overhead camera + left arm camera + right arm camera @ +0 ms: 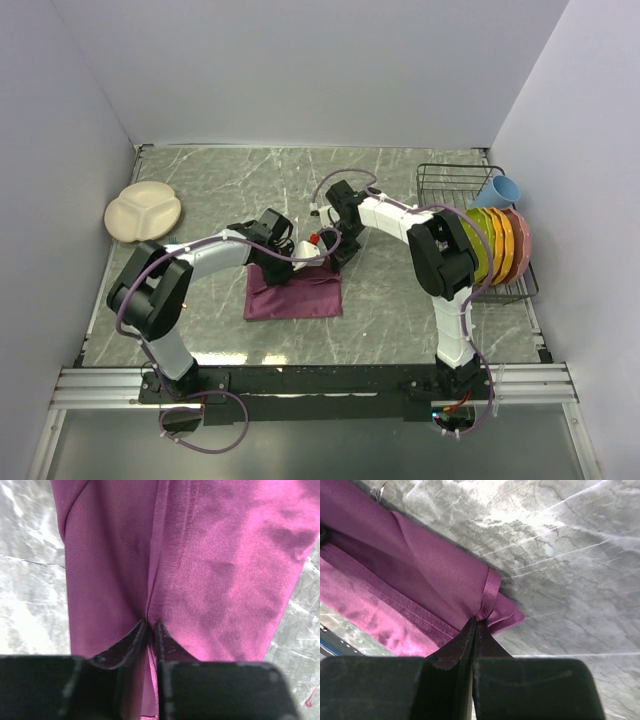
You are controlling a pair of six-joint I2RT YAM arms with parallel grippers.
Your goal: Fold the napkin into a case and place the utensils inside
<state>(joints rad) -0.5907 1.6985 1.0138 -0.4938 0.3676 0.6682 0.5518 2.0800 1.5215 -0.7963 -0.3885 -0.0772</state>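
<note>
The maroon-purple napkin (295,295) lies folded on the marble table in front of both arms. My left gripper (275,258) is shut on the hemmed fold near its middle; the left wrist view shows the cloth (210,570) pinched into a crease between the fingers (120,647). My right gripper (335,258) is shut on the far right corner; the right wrist view shows the hemmed corner (490,592) pinched between the fingers (457,647), lifted off the table. A bit of the gold spoon shows left of the napkin, by the left arm.
A cream divided plate (143,211) sits at the far left. A wire rack (480,215) at the right holds coloured plates (500,245) and a blue cup (500,190). Grey walls close in the table on three sides.
</note>
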